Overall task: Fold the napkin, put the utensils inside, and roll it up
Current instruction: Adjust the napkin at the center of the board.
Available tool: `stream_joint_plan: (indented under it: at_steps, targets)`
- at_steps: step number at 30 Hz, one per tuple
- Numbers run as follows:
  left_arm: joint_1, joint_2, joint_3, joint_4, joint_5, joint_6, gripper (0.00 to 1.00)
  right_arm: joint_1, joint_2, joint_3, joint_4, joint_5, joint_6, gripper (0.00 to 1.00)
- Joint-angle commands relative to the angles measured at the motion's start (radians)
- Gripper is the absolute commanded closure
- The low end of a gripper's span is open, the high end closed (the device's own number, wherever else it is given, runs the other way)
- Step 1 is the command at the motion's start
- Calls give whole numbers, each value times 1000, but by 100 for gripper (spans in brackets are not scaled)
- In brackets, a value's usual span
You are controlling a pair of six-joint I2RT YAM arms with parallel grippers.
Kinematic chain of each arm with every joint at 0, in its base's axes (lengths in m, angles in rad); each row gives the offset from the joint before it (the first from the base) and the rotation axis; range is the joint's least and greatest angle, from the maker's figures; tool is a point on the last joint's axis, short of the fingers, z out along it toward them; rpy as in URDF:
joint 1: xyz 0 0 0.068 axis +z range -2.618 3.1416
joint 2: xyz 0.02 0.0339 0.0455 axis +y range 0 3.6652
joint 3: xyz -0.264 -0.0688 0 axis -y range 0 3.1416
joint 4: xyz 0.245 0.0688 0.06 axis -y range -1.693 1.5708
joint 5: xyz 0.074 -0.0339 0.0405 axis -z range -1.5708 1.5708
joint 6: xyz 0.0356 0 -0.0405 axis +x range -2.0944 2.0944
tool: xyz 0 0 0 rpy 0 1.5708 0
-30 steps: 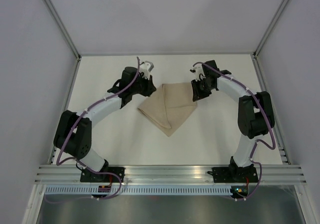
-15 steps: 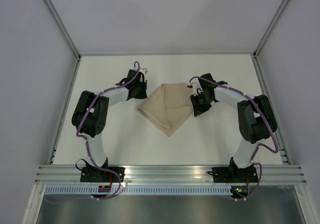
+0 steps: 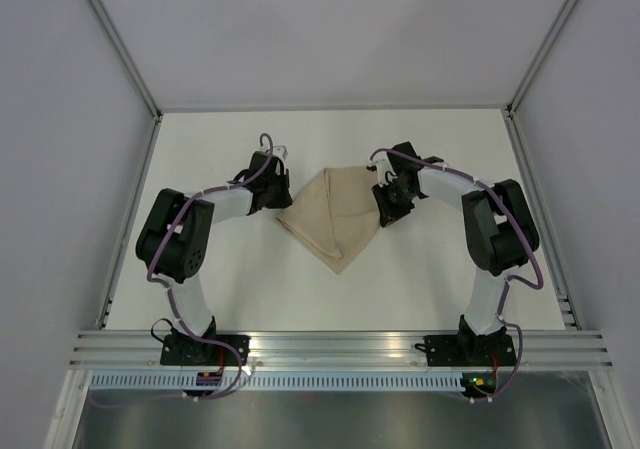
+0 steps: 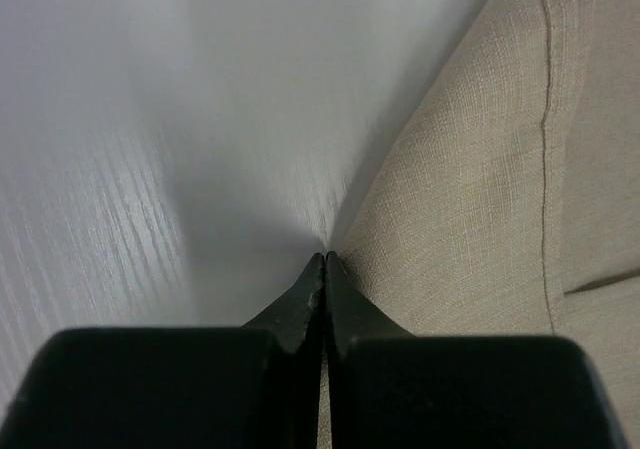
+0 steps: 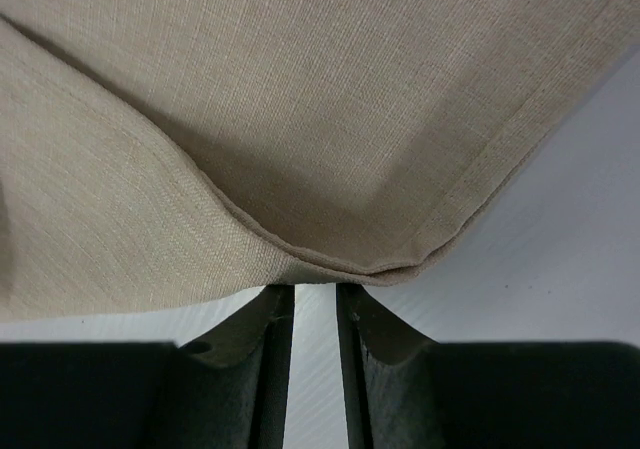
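The tan napkin lies folded on the white table, its point toward the arms. My left gripper is low at its left edge. In the left wrist view the fingers are pressed together with their tips on the table, right against the napkin hem. My right gripper is at the napkin's right corner. In the right wrist view its jaws stand a little apart with bare table between them, and the napkin corner curls just past the fingertips. No utensils are in view.
The white table is closed in by grey walls on three sides. A metal rail carrying both arm bases runs along the near edge. Both arms curve inward around the napkin.
My left arm has swung from the far side down to the napkin's left edge, and its gripper has shut on the way. My right gripper has slid slightly nearer along the napkin's right side.
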Motion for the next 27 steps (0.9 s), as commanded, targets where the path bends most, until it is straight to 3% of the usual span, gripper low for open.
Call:
stream_joint_plan:
  at_steps: [1,16,27]
  targets:
    - [-23,-43,-82,-4,-8,-64,98,4,50,66,18,34,21,71]
    - [-89,-206,-368,129,-60,-184,98,7,239,306,-2,80,24,71]
    - [-98,-316,-442,135,-82,-181,95,9,294,384,-13,113,55,71]
